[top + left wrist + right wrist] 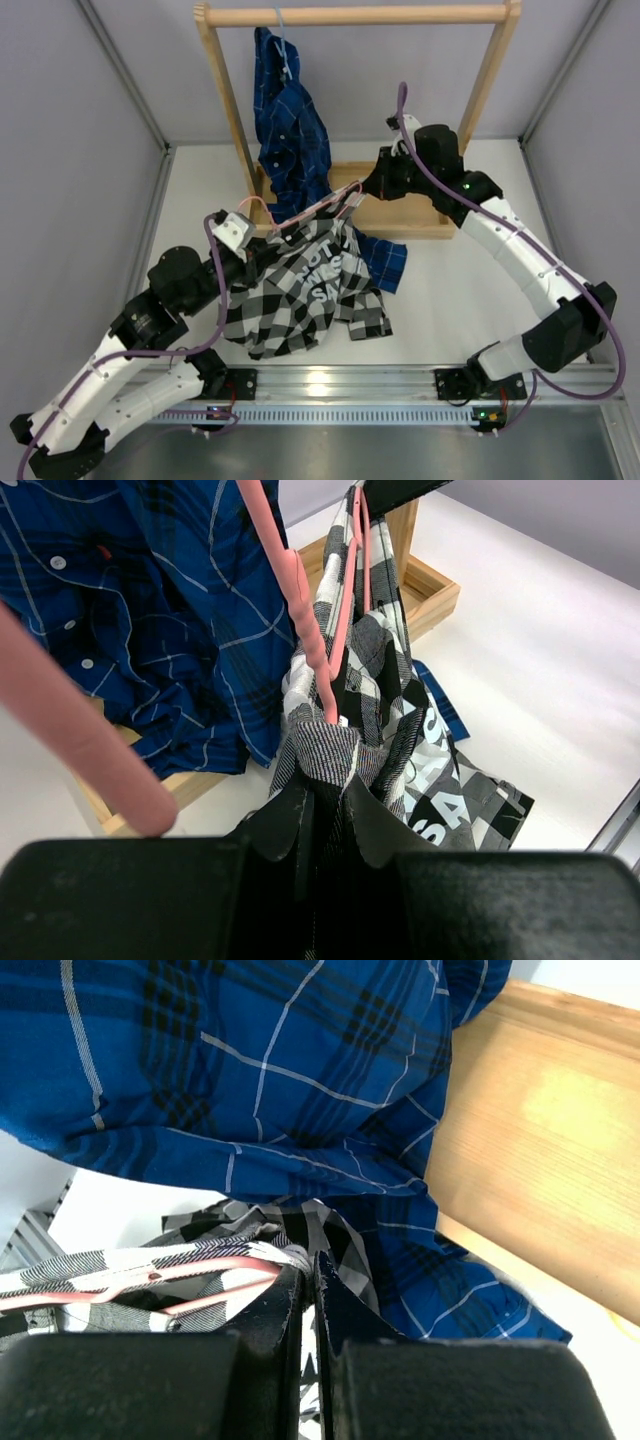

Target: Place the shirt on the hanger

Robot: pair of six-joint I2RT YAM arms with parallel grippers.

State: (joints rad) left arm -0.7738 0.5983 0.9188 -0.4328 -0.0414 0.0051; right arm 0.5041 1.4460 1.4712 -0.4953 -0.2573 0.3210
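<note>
Left pincer [322, 798] clamps the shirt [385, 680]; right pincer [308, 1282] clamps its cloth just past the hanger's end.

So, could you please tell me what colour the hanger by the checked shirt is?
Pink; the hanger shows best in the left wrist view.

The left gripper [325, 798] is pinching a bunched fold of the shirt [385, 695], its black fingers [283, 825] pressing together on the checked fabric. The hanger [310, 640] is running down as a pink wire and slipping into the cloth just above the pinch. A blurred pink bar is crossing the near left. The shirt is stretching up toward the right gripper [400, 490] at the top edge. Behind, the blue plaid shirt [150, 610] is draping over a wooden base [430, 585] on the white table [540, 670].
</note>
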